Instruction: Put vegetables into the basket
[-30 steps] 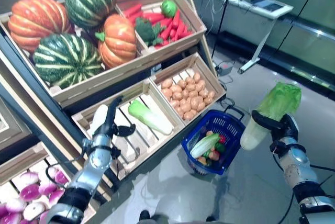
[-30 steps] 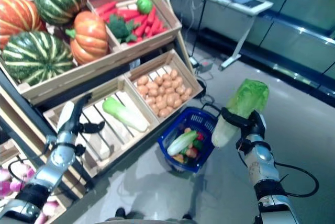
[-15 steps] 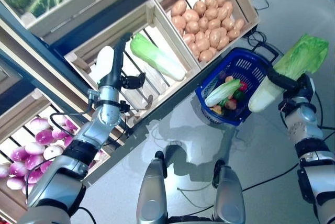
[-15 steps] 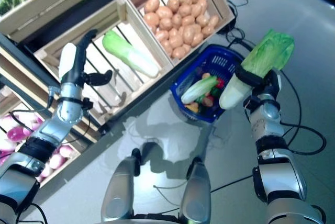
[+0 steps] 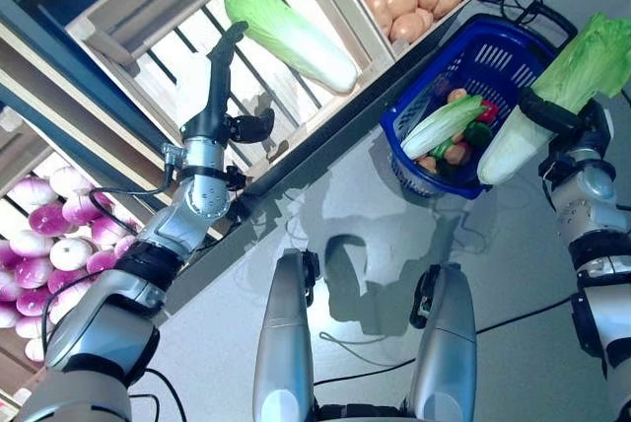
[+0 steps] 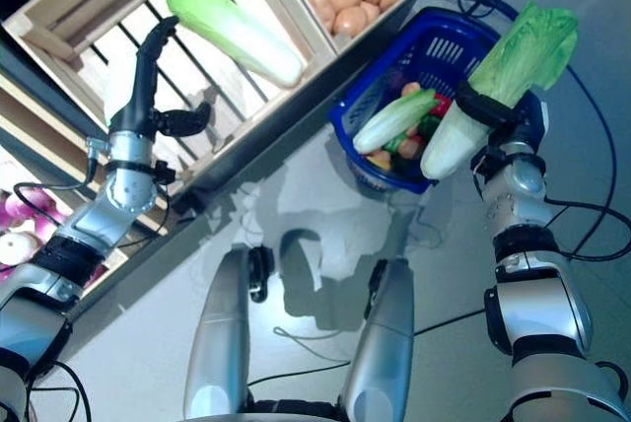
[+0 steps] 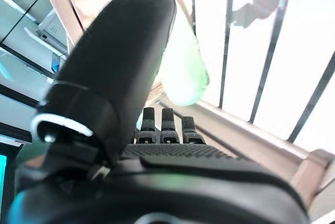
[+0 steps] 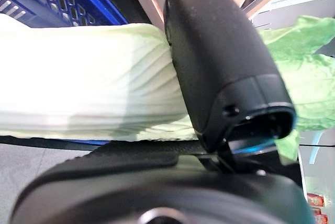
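My right hand (image 5: 577, 136) is shut on a long napa cabbage (image 5: 582, 62), green leaves up and white base down, held at the right rim of the blue basket (image 5: 493, 47). The right wrist view shows the thumb (image 8: 220, 62) curled over the cabbage (image 8: 94, 93), with the basket's blue mesh (image 8: 47, 4) behind it. In the basket lie a pale green leafy vegetable (image 5: 444, 126) and small red and orange vegetables. My left hand (image 5: 212, 111) is open, fingers straight, over a slatted crate, a little short of another napa cabbage (image 5: 291, 33) lying there.
The wooden stand's slatted crate (image 5: 187, 67) and its dark lower rail (image 5: 296, 161) run diagonally to the left of the basket. The basket stands on the grey floor (image 5: 513, 274) right against the stand's foot.
The camera has tilted down, so the whole scene has shifted up. My right hand has brought the cabbage closer to the basket's right rim. My left hand has come down over the crate.
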### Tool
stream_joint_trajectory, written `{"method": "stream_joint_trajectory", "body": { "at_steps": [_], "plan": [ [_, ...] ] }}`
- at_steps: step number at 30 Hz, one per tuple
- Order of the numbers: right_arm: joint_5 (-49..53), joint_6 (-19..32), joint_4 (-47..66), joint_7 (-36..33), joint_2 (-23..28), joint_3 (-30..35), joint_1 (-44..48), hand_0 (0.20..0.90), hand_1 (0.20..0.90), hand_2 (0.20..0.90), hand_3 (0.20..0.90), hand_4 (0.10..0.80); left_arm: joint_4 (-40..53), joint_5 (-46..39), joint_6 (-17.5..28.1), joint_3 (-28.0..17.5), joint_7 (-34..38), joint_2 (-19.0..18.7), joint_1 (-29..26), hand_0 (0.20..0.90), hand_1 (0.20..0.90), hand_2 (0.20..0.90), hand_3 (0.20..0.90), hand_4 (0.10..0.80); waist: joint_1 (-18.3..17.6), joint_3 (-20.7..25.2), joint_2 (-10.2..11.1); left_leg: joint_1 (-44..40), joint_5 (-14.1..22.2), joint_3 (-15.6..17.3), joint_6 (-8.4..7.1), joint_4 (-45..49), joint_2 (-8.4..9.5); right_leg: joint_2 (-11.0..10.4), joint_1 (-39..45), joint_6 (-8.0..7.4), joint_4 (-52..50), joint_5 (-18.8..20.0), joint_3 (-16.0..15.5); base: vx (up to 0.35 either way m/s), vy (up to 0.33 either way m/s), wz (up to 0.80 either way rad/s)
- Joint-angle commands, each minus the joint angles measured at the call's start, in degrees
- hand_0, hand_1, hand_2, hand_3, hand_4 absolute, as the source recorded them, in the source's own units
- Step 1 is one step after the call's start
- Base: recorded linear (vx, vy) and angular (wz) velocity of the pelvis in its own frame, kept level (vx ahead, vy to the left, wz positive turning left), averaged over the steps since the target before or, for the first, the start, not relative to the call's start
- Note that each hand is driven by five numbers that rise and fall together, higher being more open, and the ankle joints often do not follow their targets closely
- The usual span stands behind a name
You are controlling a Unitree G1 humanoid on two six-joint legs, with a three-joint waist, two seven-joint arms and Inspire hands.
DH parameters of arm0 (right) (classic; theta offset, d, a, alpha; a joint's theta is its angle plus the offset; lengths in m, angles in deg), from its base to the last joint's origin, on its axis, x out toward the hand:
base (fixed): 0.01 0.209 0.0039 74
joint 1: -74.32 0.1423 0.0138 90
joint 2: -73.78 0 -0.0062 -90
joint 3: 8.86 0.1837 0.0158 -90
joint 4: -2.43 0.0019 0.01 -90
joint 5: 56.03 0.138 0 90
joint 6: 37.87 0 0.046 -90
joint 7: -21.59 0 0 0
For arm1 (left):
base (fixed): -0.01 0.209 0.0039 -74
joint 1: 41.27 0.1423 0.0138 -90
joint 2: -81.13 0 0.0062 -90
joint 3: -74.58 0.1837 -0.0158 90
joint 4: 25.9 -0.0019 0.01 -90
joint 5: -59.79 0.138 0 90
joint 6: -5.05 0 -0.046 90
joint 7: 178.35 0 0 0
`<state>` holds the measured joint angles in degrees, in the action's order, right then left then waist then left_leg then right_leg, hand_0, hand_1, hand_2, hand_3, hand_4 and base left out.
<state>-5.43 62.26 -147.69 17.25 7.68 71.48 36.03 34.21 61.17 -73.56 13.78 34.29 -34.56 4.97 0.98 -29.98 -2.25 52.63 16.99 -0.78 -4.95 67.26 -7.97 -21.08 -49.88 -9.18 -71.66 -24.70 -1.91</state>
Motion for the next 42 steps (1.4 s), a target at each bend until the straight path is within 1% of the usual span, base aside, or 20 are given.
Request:
{"method": "stream_joint_trajectory", "body": {
  "at_steps": [1, 4, 8, 15, 22, 24, 26, 27, 29, 30, 32, 33, 34, 37, 38, 41, 42],
  "plan": [
    [4.7, 4.3, -1.4, 4.0, 5.3, -0.4, 9.4, 0.900, 0.900, 0.900, 0.900, 0.800, 2.5, -0.2, 5.7, -2.7, 4.8, -3.8, -8.4, 0.900, 0.900, 0.900, 0.900, 0.800, 0.3, 2.7, -1.4, -5.8, 8.2, -0.6, -1.34, -1.5, -2.11, -0.5, 2.9, 4.00, 3.9, 1.5, -0.5, 0.023, -0.004, 0.05],
    [6.5, 4.0, -1.4, 6.6, 5.6, -0.8, 10.1, 0.900, 0.900, 0.900, 0.900, 0.800, 2.9, -0.5, 6.0, -2.3, 4.9, -4.7, -8.5, 0.900, 0.900, 0.900, 0.900, 0.800, 0.4, 3.1, -1.5, -4.5, 8.2, -0.7, -1.27, -0.8, -1.98, -0.3, 1.5, 4.11, 3.1, 1.4, -0.5, 0.000, 0.000, 0.00],
    [8.3, 3.5, -0.9, 8.9, 5.1, -1.1, 10.3, 0.900, 0.900, 0.900, 0.900, 0.800, 2.6, -0.9, 6.2, -1.9, 4.8, -5.0, -8.8, 0.900, 0.900, 0.900, 0.900, 0.800, 0.4, 3.5, -1.4, -3.6, 8.2, -0.8, -1.43, -0.2, -2.24, -0.3, 0.5, 4.00, 2.3, 1.2, -0.3, 0.000, 0.000, 0.00],
    [11.9, 1.5, 1.8, 15.2, 4.5, -1.2, 9.9, 0.900, 0.900, 0.900, 0.900, 0.800, 2.7, -0.8, 6.4, -1.5, 4.1, -6.1, -9.7, 0.900, 0.900, 0.900, 0.900, 0.800, 0.4, 4.6, -1.0, -4.9, 7.4, -0.4, -1.67, -2.3, -2.70, 0.0, 1.6, 3.66, 4.1, 1.9, -0.6, 0.020, 0.005, 0.00],
    [12.2, 0.1, 2.8, 17.2, 4.1, -1.7, 10.0, 0.900, 0.900, 0.900, 0.900, 0.800, 1.8, -0.1, 6.4, -1.3, 3.1, -7.2, -10.4, 0.900, 0.900, 0.900, 0.900, 0.800, 0.4, 5.6, -0.6, -7.2, 6.5, 0.3, -1.69, -4.8, -3.22, 0.1, 3.7, 3.49, 6.4, 2.6, -1.1, 0.028, 0.008, -0.01],
    [10.3, -0.8, 2.5, 17.3, 4.4, -2.1, 10.2, 0.900, 0.900, 0.900, 0.900, 0.800, 0.9, 2.6, 6.2, -0.9, 3.8, -8.0, -11.1, 0.900, 0.900, 0.900, 0.900, 0.800, 0.4, 6.1, -0.4, -8.6, 6.0, 0.8, -1.70, -6.4, -3.50, 0.2, 5.0, 3.52, 7.8, 3.1, -1.4, 0.040, 0.008, -0.04],
    [10.1, -0.8, 2.2, 17.2, 4.5, -2.6, 10.4, 0.900, 0.900, 0.900, 0.900, 0.800, 0.3, 3.4, 5.9, -0.4, 4.4, -8.4, -11.7, 0.900, 0.900, 0.900, 0.900, 0.800, 0.4, 6.3, -0.3, -9.1, 5.7, 1.0, -1.71, -7.1, -3.61, 0.3, 5.5, 3.57, 8.3, 3.4, -1.5, 0.015, 0.004, -0.02],
    [11.2, -1.2, 2.0, 17.6, 4.8, -2.9, 10.7, 0.900, 0.900, 0.900, 0.900, 0.800, -0.6, 5.8, 5.5, 0.1, 5.2, -9.2, -12.7, 0.900, 0.900, 0.900, 0.900, 0.800, 0.3, 6.5, -0.2, -9.6, 5.3, 1.2, -1.66, -7.7, -3.76, 0.3, 6.0, 3.62, 8.8, 3.6, -1.7, 0.000, 0.000, 0.00],
    [12.1, -1.6, 1.7, 18.6, 4.7, -3.1, 11.0, 0.900, 0.900, 0.900, 0.900, 0.800, -1.7, 10.4, 4.6, 1.7, 7.1, -10.7, -14.7, 0.900, 0.900, 0.900, 0.900, 0.800, 0.0, 6.7, -0.3, -10.0, 5.2, 1.5, -1.65, -8.1, -4.04, 0.3, 6.3, 3.60, 9.2, 3.7, -1.7, 0.000, 0.000, 0.00],
    [12.8, -2.2, 1.5, 19.4, 4.6, -3.4, 11.3, 0.900, 0.900, 0.900, 0.900, 0.800, -3.0, 14.3, 2.9, 3.3, 7.8, -11.5, -16.5, 0.900, 0.900, 0.900, 0.900, 0.800, -0.2, 6.9, -0.2, -10.1, 5.0, 1.7, -1.70, -8.4, -4.22, 0.3, 6.4, 3.61, 9.4, 3.9, -1.8, 0.000, 0.000, 0.00],
    [13.5, -3.0, 1.1, 20.7, 4.3, -4.0, 11.6, 0.900, 0.900, 0.900, 0.900, 0.800, -5.5, 16.5, -0.1, 6.5, 6.6, -12.4, -20.1, 0.900, 0.900, 0.900, 0.900, 0.800, -0.6, 7.0, -0.3, -10.2, 4.7, 2.0, -1.71, -8.8, -4.55, 0.3, 6.4, 3.54, 9.7, 4.1, -1.8, -0.001, 0.043, -0.02],
    [13.6, -3.2, 0.8, 21.4, 4.1, -4.3, 11.6, 0.900, 0.900, 0.900, 0.900, 0.800, -6.7, 16.6, -0.7, 7.9, 6.4, -12.9, -21.2, 0.900, 0.900, 0.900, 0.900, 0.800, -0.8, 7.2, -0.4, -10.2, 4.7, 2.0, -1.73, -8.9, -4.63, 0.3, 6.4, 3.52, 9.8, 4.2, -1.7, 0.000, 0.047, -0.06],
    [13.8, -3.3, 0.6, 21.8, 4.0, -4.5, 11.7, 0.900, 0.900, 0.900, 0.900, 0.800, -7.8, 16.7, -0.9, 9.1, 6.3, -12.9, -22.3, 0.900, 0.900, 0.900, 0.900, 0.800, -0.8, 7.2, -0.3, -10.4, 4.5, 2.1, -1.74, -9.1, -4.71, 0.4, 6.5, 3.49, 10.0, 4.3, -1.7, 0.007, 0.060, -0.10],
    [15.0, -3.0, 1.2, 22.6, 3.4, -6.1, 11.5, 0.900, 0.900, 0.900, 0.900, 0.800, -12.4, 20.9, -4.2, 13.2, 5.0, -13.4, -26.0, 0.900, 0.900, 0.900, 0.900, 0.800, -1.8, 7.2, -0.3, -11.0, 4.0, 2.7, -1.84, -10.3, -5.14, 0.6, 6.7, 3.37, 11.1, 5.0, -1.4, 0.004, 0.073, -0.15],
    [15.6, -2.9, 1.6, 22.7, 3.2, -6.2, 11.3, 0.900, 0.900, 0.900, 0.900, 0.800, -13.7, 22.0, -4.7, 14.2, 4.8, -13.3, -26.9, 0.900, 0.900, 0.900, 0.900, 0.800, -2.0, 7.1, -0.3, -11.0, 4.0, 2.8, -1.87, -10.4, -5.26, 0.7, 6.7, 3.36, 11.2, 5.1, -1.3, -0.011, 0.085, -0.16],
    [19.5, -1.7, 4.6, 23.5, 1.9, -6.9, 10.5, 0.900, 0.900, 0.900, 0.900, 0.800, -18.1, 25.6, -8.9, 19.5, 2.9, -12.9, -30.9, 0.900, 0.900, 0.900, 0.900, 0.800, -3.2, 6.6, -0.2, -10.2, 4.0, 3.2, -1.97, -9.8, -5.67, 1.0, 5.6, 3.21, 11.2, 5.5, -0.5, -0.031, 0.069, -0.10],
    [19.9, -1.6, 5.3, 23.4, 1.6, -7.0, 10.3, 0.900, 0.900, 0.900, 0.900, 0.800, -18.6, 25.9, -9.5, 20.1, 2.6, -12.8, -31.4, 0.900, 0.900, 0.900, 0.900, 0.800, -3.4, 6.5, -0.2, -10.0, 4.0, 3.2, -1.98, -9.7, -5.75, 1.1, 5.5, 3.17, 11.2, 5.6, -0.4, -0.051, 0.056, -0.09]
  ]
}}
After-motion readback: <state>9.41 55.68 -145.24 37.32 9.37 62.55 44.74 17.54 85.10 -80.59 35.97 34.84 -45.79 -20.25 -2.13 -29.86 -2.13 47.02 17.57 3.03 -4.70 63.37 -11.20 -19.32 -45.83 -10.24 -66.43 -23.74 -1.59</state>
